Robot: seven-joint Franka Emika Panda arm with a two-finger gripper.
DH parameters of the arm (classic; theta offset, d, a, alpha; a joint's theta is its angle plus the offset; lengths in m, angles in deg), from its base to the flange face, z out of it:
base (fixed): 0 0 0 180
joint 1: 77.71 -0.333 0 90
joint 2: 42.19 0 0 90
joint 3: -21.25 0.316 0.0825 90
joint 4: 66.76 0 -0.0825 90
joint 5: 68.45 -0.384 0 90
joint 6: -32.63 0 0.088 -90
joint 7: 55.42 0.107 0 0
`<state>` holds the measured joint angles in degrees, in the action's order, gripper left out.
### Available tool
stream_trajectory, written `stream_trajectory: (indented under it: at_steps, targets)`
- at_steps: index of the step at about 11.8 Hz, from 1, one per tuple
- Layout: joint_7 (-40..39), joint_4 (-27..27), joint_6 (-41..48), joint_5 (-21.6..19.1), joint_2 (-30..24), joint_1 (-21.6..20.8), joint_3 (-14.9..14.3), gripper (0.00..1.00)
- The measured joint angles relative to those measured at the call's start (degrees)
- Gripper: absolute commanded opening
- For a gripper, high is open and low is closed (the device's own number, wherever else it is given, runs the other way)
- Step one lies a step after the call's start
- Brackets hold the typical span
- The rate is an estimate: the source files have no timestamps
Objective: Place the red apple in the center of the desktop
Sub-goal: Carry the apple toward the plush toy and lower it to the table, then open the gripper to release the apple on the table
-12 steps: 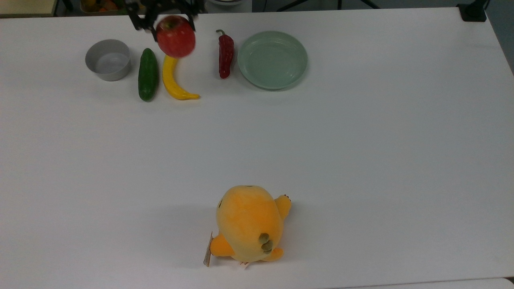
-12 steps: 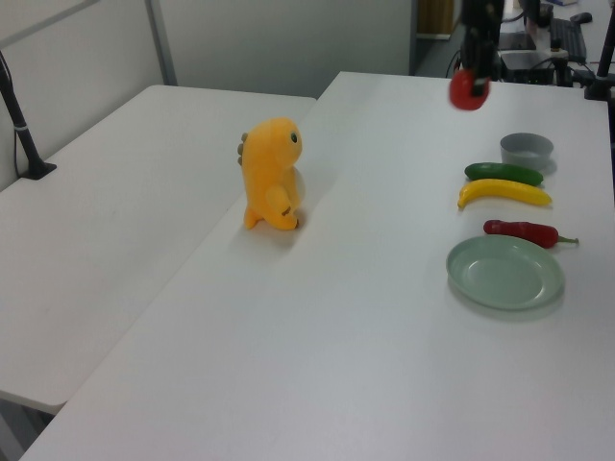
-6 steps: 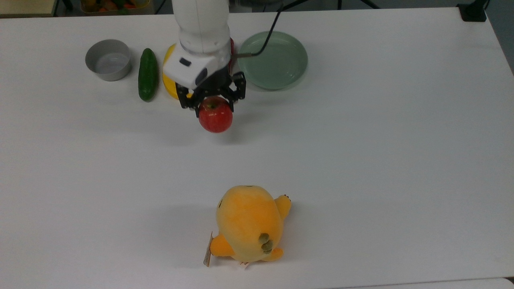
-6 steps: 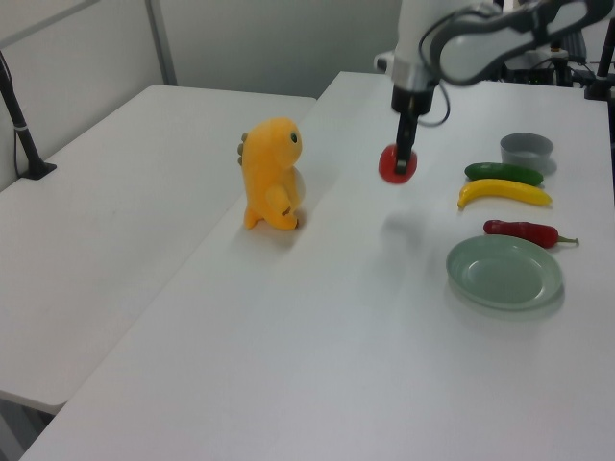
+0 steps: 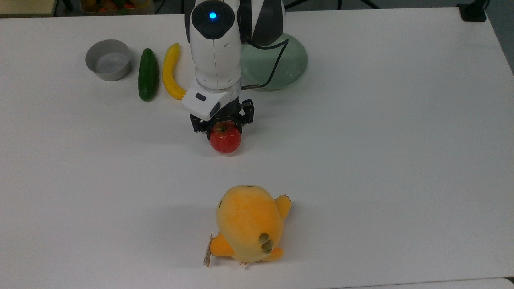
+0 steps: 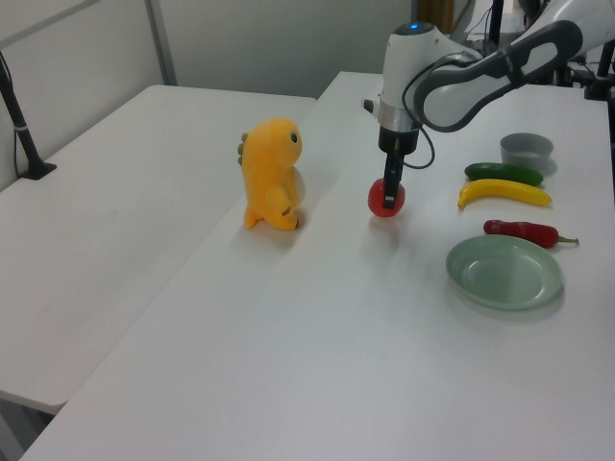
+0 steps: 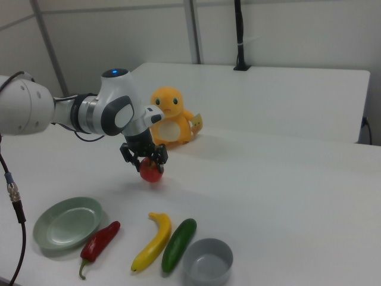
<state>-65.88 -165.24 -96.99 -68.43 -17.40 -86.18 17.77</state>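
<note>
One thing held: the gripper (image 5: 223, 127) is clamped on the red apple (image 5: 225, 140), jaws closed across its upper part from above.
Apple position: low over the desktop (image 5: 381, 160), roughly mid-table; from the left view it looks at or very near the surface, and I cannot tell if it touches.
Main risk: a round apple let go while short of the surface would likely drop and roll off the spot.
Second risk: pressing down too far could squeeze the fruit against the tabletop and make it pop out sideways once the jaws part.
Nearest neighbour: the orange plush toy (image 5: 249, 222) stands below the apple in the top view, apart from it; a roll that way could bump it.
Back row: grey bowl (image 5: 108, 59), cucumber (image 5: 147, 74), banana (image 5: 172, 76) and green plate (image 5: 285, 64), with the chili pepper (image 6: 522, 231) beside the plate, all well apart.
Obstruction: none that I can see under the apple.
</note>
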Motion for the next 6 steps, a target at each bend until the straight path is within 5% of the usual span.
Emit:
stream_trajectory:
  at_steps: [3, 6]
  targets:
    - [0.1, 0.2, 0.0, 0.0, 0.2, 0.0, 0.0, 1.00]
    - [0.1, 0.3, 0.0, 0.0, 0.2, 0.0, 0.1, 1.00]
